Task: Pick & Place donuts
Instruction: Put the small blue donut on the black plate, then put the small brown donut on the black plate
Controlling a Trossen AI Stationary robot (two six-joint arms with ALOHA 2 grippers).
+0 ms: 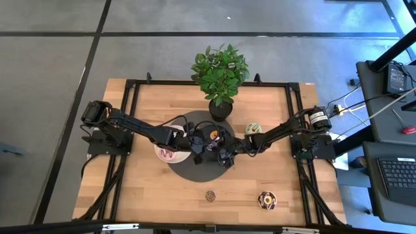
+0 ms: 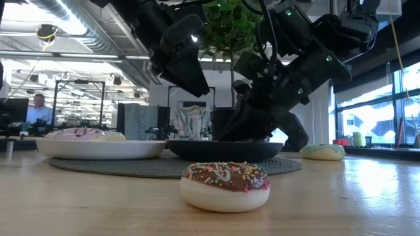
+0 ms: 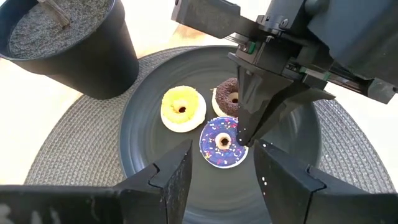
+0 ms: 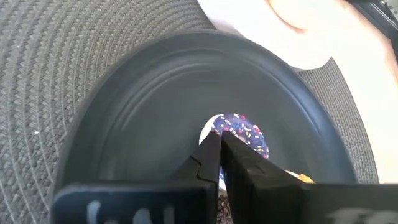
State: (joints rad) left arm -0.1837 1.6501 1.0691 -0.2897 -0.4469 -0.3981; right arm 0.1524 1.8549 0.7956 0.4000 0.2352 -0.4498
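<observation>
Right gripper (image 3: pixel 249 134): reaching down over the black plate (image 3: pixel 292 168), its fingers pressed nearly together with only a thin slit showing between them in the right wrist view; the tips are sitting at the edge of the purple donut (image 3: pixel 222 142), and whether they are pinching its rim I cannot tell.
Purple donut: lying flat on the black plate, directly under the right gripper's tips and just ahead of the left gripper's spread fingers.
Left gripper (image 3: pixel 221 171): hovering well above the same plate, fingers standing wide apart, holding nothing; the purple donut is lying in line with the gap between them.
Yellow donut (image 3: pixel 182 108): resting on the plate just beyond the purple one, to the side away from the right gripper.
Chocolate donut (image 3: pixel 225 98): lying beside the yellow one, partly hidden behind the right gripper's finger.
Woven mat (image 3: pixel 74 146): spreading under the black plate, past both grippers.
White plate (image 2: pixel 98 149): sitting on the mat behind the left gripper, carrying a pink-iced donut (image 1: pixel 167 153).
Black plant pot (image 3: pixel 74 43): standing beyond the plate, near the yellow donut.
Green-iced donut (image 1: pixel 253 129): lying on the bare table (image 1: pixel 156 188) beside the right arm, off the mat.
Sprinkled chocolate donut (image 1: pixel 266 199): lying well apart from both grippers, near the table's edge.
Mini donut (image 1: pixel 210 195): resting near that same edge, apart from the sprinkled one.
</observation>
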